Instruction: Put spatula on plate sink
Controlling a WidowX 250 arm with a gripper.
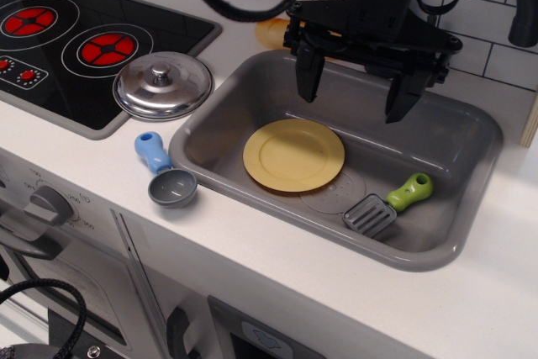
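Note:
The spatula [391, 204], with a lime-green handle and a grey slotted blade, lies on the floor of the grey sink [210, 128] at the front right. The mustard-yellow plate [293, 154] lies flat in the sink to its left, apart from it and with nothing on it. My black gripper [357, 94] hangs open above the back of the sink, its two fingers spread wide, empty. It is behind and above both the plate and the spatula.
A shiny silver pot lid [163, 84] rests at the stove's edge left of the sink. A blue-handled grey scoop [166, 175] lies on the white counter in front of it. A black stovetop [76, 39] has red burners. A yellowish object [271, 33] sits behind the sink.

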